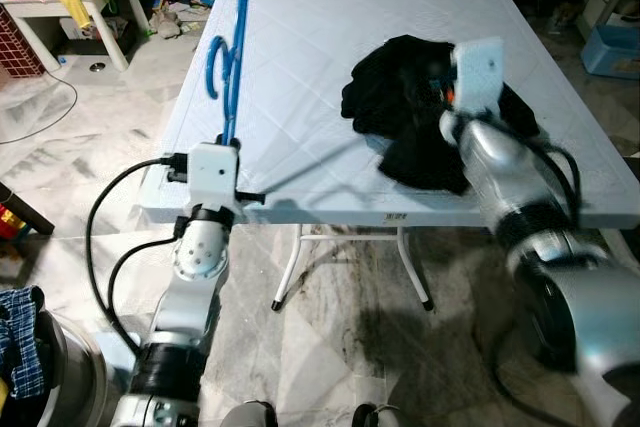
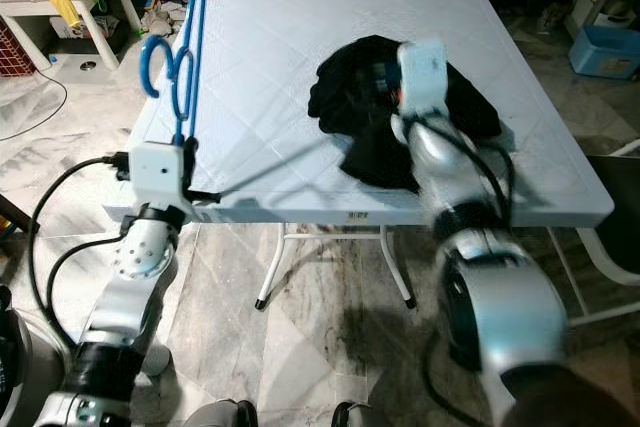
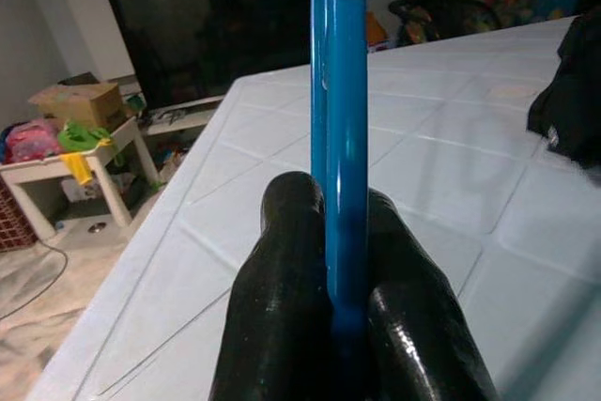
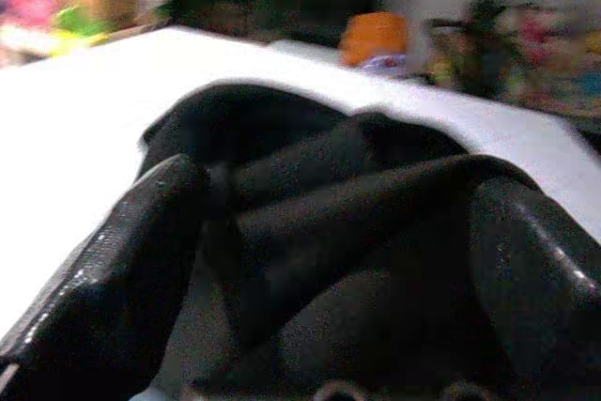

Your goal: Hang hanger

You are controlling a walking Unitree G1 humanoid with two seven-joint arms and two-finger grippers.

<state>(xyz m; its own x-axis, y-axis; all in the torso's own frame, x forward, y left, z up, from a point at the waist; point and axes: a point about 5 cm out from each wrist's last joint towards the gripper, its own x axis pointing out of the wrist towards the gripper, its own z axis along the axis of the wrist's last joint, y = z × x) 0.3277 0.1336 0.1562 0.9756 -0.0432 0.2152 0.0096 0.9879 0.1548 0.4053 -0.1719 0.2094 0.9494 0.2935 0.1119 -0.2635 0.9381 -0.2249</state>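
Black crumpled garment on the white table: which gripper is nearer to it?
Right. The right gripper is open right over the black crumpled garment; the left gripper is off by the table's left edge, shut on the blue plastic hanger.

1 blue hanger, 1 black garment, 1 table.

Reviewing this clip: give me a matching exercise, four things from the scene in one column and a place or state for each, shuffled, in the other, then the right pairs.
Things:
1. blue hanger
2. black garment
3. left gripper
4. right gripper

Places or states:
A. lying crumpled on the white table
B. fingers apart, over the dark cloth
C. held upright at the table's left edge
D. fingers closed on a blue bar

Pairs: 1-C, 2-A, 3-D, 4-B
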